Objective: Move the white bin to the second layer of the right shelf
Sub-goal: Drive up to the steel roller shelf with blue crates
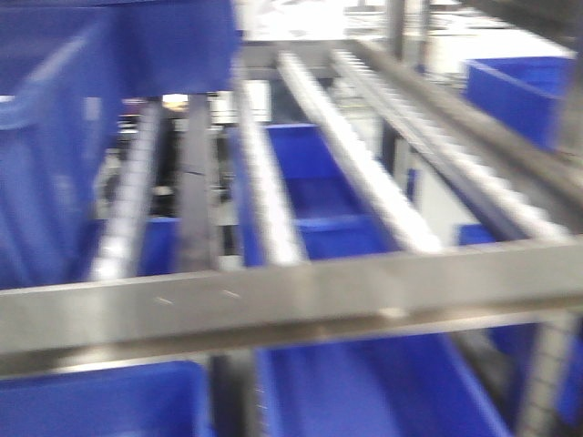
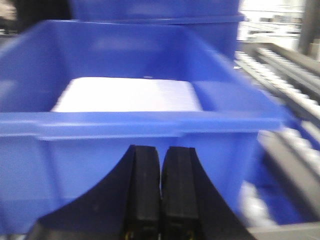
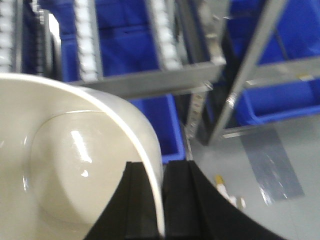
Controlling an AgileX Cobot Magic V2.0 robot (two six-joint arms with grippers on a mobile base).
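Note:
The white bin (image 3: 60,165), glossy and cream-coloured, fills the lower left of the right wrist view. My right gripper (image 3: 159,172) is shut on its rim, one finger inside the wall and one outside. Past the bin the right shelf second layer (image 3: 150,80) shows its roller tracks and steel front rail; the same roller tracks (image 1: 355,164) and rail run across the front view. My left gripper (image 2: 161,155) is shut with nothing between its fingers, in front of a blue crate (image 2: 140,125). The bin is out of sight in the front view.
The blue crate by the left gripper holds something flat and white (image 2: 127,95). Other blue crates (image 1: 364,382) sit below the roller level and on neighbouring racks (image 3: 280,105). A steel upright (image 3: 245,70) and grey floor (image 3: 260,200) lie right of the bin.

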